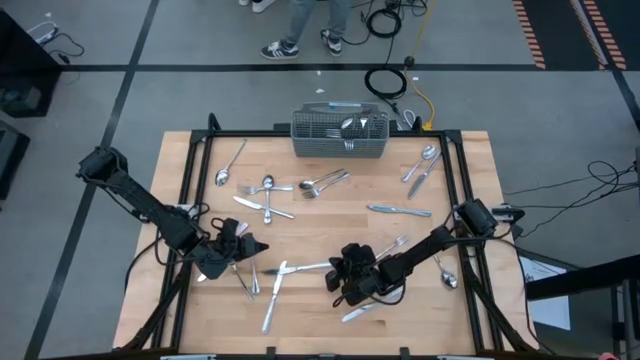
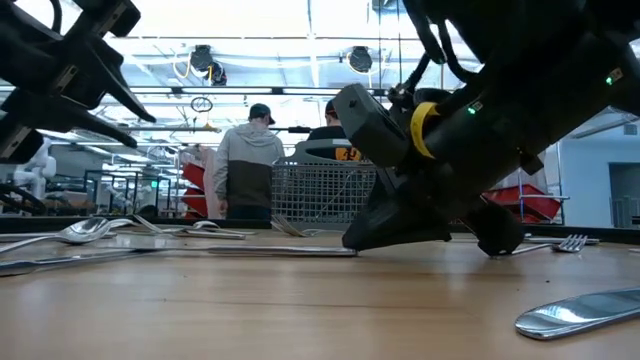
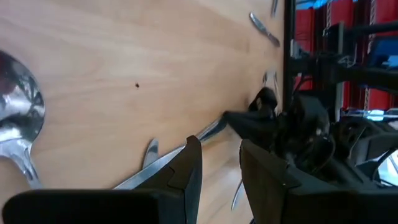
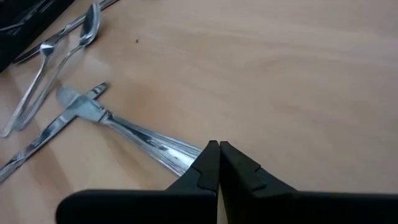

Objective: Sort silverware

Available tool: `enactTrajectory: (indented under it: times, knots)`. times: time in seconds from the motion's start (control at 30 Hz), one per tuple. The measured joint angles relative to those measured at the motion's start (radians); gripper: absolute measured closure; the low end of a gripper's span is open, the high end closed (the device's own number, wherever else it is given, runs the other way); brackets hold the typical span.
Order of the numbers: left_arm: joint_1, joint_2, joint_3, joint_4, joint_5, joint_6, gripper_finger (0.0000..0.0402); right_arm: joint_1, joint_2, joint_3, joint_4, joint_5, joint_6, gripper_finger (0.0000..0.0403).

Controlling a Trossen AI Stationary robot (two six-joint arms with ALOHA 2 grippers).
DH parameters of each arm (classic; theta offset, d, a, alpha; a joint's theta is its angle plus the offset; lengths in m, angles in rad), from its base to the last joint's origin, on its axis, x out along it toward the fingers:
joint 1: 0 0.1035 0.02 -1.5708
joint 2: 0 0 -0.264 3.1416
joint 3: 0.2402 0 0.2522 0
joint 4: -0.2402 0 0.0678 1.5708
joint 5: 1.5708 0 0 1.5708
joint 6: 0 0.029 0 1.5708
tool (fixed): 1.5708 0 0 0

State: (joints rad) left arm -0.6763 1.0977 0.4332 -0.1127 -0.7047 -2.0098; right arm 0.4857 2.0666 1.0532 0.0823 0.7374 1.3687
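Right wrist view: the right tool (image 4: 218, 163) is pinched shut on a knife handle (image 4: 149, 146), near the desk's front edge, blade running toward the left tool (image 1: 243, 248), which is held part open and empty. Basket (image 1: 340, 146) sits at the far edge.

bare wood (image 1: 320, 225) amid scattered silverware (image 1: 400, 210)

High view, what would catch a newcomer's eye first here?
Shiny silverware lies scattered all over the wooden table, with a grey wire-mesh basket at the far edge already holding a few pieces. Both dark arms crouch near the front edge: the right gripper is shut on the handle of a table knife, while the left gripper hangs open beside it.
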Motion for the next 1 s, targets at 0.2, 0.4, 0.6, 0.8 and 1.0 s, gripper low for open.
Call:
enactTrajectory:
  times: [0.2, 0.4, 0.6, 0.8, 1.0]
  knots:
    - [0.001, 0.0, 0.0, 0.01, -0.065, 0.0, 0.0289, 0.004, 0.0, 0.033, 0.003, -0.007, -0.033, 0.0402]
    - [0.0, 0.0, 0.0, 0.01, -0.063, 0.006, 0.0288, 0.033, 0.0, 0.034, 0.004, 0.008, -0.046, 0.0402]
    - [0.0, 0.0, 0.0, 0.009, -0.062, 0.01, 0.0288, 0.037, -0.057, 0.072, -0.007, -0.044, -0.297, 0.0403]
    - [0.0, 0.0, 0.0, 0.014, -0.08, 0.036, 0.0288, -0.033, -0.059, 0.219, -0.069, -0.218, -0.618, 0.0403]
    - [0.0, 0.0, 0.0, 0.014, -0.089, 0.062, 0.0288, -0.143, -0.01, 0.291, -0.055, -0.432, -0.802, 0.0403]
